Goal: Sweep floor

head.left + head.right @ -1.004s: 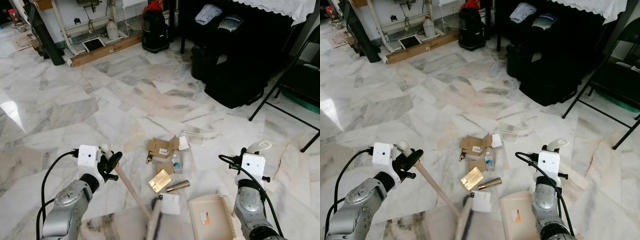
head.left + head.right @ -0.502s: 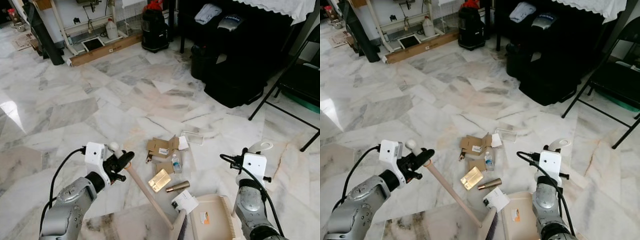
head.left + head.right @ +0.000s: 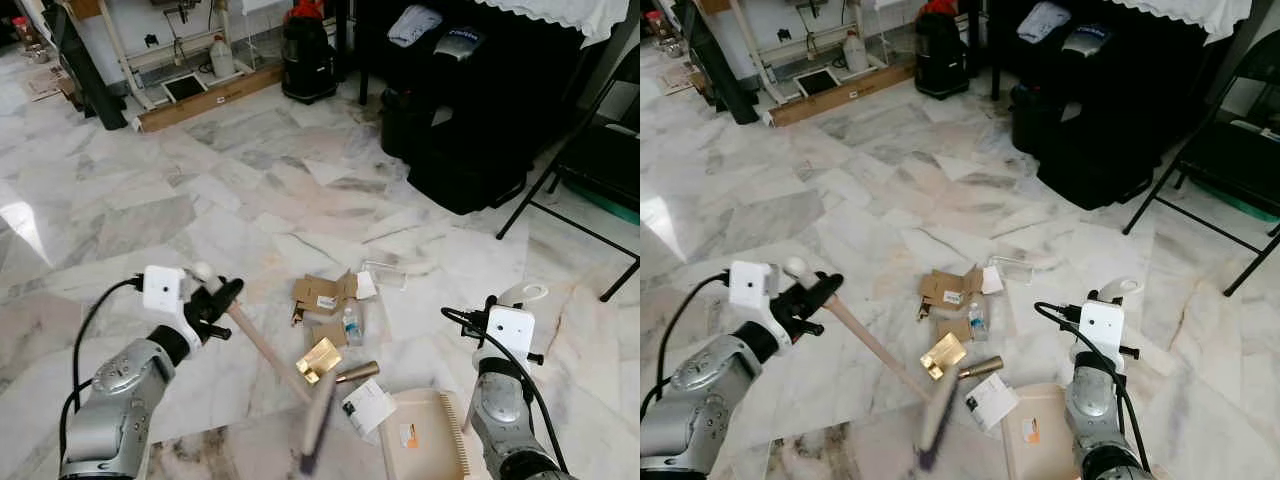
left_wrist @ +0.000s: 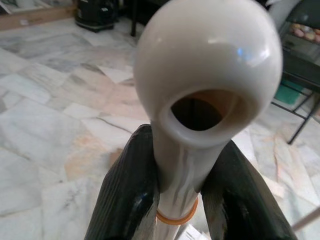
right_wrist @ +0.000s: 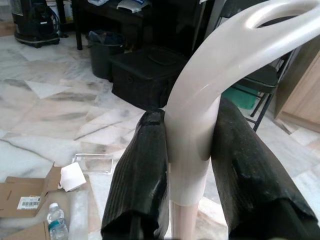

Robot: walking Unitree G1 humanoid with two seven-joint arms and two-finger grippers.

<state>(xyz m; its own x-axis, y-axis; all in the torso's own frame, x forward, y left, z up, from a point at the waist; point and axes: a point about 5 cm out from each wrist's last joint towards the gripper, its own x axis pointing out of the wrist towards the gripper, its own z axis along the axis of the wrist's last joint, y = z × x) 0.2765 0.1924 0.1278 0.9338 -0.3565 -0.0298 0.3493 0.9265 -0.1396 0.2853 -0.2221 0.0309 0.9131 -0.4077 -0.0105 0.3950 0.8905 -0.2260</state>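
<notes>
As the left gripper (image 3: 222,297) swung back left, broom (image 3: 318,420) head left the card (image 3: 368,405) at the dustpan (image 3: 432,432) | fingers pinched both handles | litter (image 3: 325,297) remained.

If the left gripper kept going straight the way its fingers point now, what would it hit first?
The left gripper, shut on the broom handle, points across bare marble floor toward the black table and the case under it. Nothing shows nearer in that line, though depth is hard to judge.

Light: bright, even daylight.
Glare: white patch on the marble floor (image 3: 25,228) at left.
Blur: broom head (image 3: 317,420) smeared.
Focus: wrist views' backgrounds soft.
</notes>
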